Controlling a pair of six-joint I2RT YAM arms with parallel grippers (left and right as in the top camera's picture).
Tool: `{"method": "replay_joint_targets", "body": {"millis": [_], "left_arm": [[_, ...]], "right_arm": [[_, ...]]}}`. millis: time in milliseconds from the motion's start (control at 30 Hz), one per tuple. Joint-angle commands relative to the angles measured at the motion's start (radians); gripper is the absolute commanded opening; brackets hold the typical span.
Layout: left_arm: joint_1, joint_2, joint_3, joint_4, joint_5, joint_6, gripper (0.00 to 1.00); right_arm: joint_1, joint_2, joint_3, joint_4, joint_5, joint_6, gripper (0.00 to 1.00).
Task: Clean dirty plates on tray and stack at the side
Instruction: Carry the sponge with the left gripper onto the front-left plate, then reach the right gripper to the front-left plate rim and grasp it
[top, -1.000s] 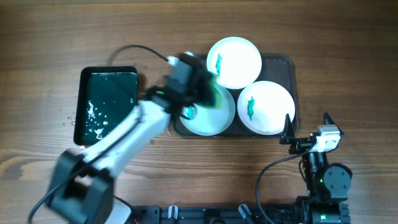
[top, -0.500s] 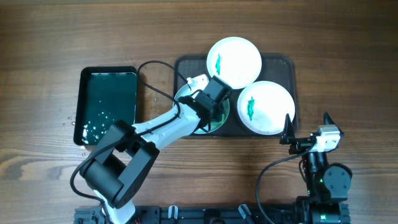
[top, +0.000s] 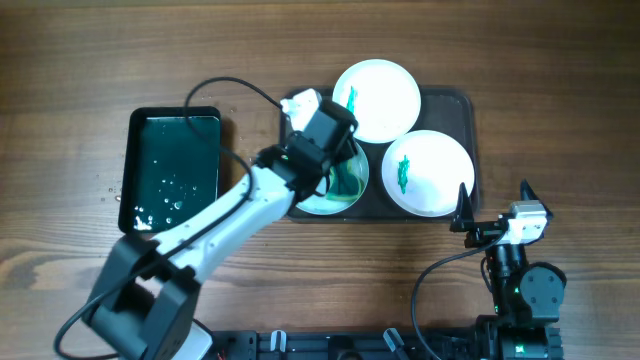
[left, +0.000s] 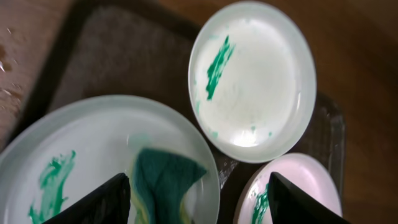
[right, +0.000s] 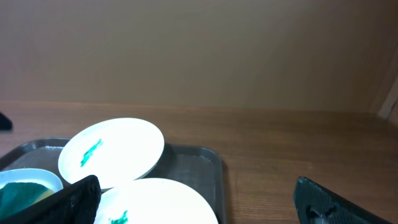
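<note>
Listing from the table's 9 o'clock: water tray, black, holding green water. Left gripper, fingers wide, over the white plate at 8 o'clock of the tray. Sponge, green, lying on that plate below the fingers, with a green smear near it. Second white plate, tray's 12 o'clock, smeared. Third white plate, tray's 4 o'clock, smeared. Right gripper, table's 5 o'clock, fingers wide, empty.
</note>
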Motion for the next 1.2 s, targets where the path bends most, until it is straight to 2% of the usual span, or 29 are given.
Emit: {"method": "replay_joint_targets", "body": {"millis": [0,67,167,233,300,400,500,567,667,700,800,900,933,1000,1100,1133,1167], "left_arm": [[0.074,-0.019,0.015,-0.013,-0.024,0.008,0.72],[0.103,-0.019,0.015,-0.015,-0.024,0.007,0.78],[0.143,-0.019,0.015,-0.012,-0.024,0.007,0.88],[0.147,-0.019,0.015,-0.012,-0.024,0.007,0.92],[0.148,-0.019,0.015,-0.011,-0.024,0.007,0.95],[0.148,-0.019,0.015,-0.016,-0.024,0.007,0.99],[0.148,-0.019,0.015,-0.014,-0.024,0.007,1.0],[0.151,-0.019,0.015,-0.008,-0.024,0.007,1.0],[0.153,-0.019,0.015,-0.008,-0.024,0.007,1.0],[0.153,-0.019,0.015,-0.009,-0.024,0.007,1.0],[0.153,-0.019,0.015,-0.013,-0.024,0.007,1.0],[0.153,-0.019,0.015,-0.012,-0.024,0.007,1.0],[0.153,-0.019,0.015,-0.012,-0.024,0.007,1.0],[0.153,-0.019,0.015,-0.012,-0.024,0.007,1.0],[0.153,-0.019,0.015,-0.012,-0.024,0.007,1.0],[0.153,-0.019,0.015,-0.012,-0.024,0.007,1.0],[0.153,-0.019,0.015,-0.012,-0.024,0.007,1.0]], "right_arm": [[-0.004,0.0,-0.001,0.003,0.018,-0.021,1.0],[-0.004,0.0,-0.001,0.005,0.015,-0.019,1.0],[-0.004,0.0,-0.001,0.15,-0.143,0.078,1.0],[-0.004,0.0,-0.001,0.182,-0.309,0.218,1.0],[-0.004,0.0,-0.001,0.208,-0.327,0.306,1.0],[-0.004,0.0,-0.001,0.395,-0.334,0.504,1.0],[-0.004,0.003,0.011,0.703,-0.305,0.497,1.0],[-0.004,0.017,0.062,0.769,-0.25,0.473,1.0],[-0.004,0.087,0.236,0.65,-0.242,0.336,1.0],[-0.004,0.132,0.319,0.545,-0.242,0.291,1.0],[-0.004,0.364,0.665,0.025,-0.251,0.183,1.0],[-0.004,0.65,0.964,-0.423,-0.332,0.119,1.0],[-0.004,0.736,1.029,-0.516,-0.381,0.091,1.0],[-0.004,0.895,1.11,-0.623,-0.513,0.068,1.0],[-0.004,1.086,1.138,-0.702,-0.753,0.068,1.0],[-0.002,1.152,1.135,-0.7,-0.818,0.058,0.96],[0.008,1.228,1.135,-0.693,-0.841,0.047,0.77]]}}
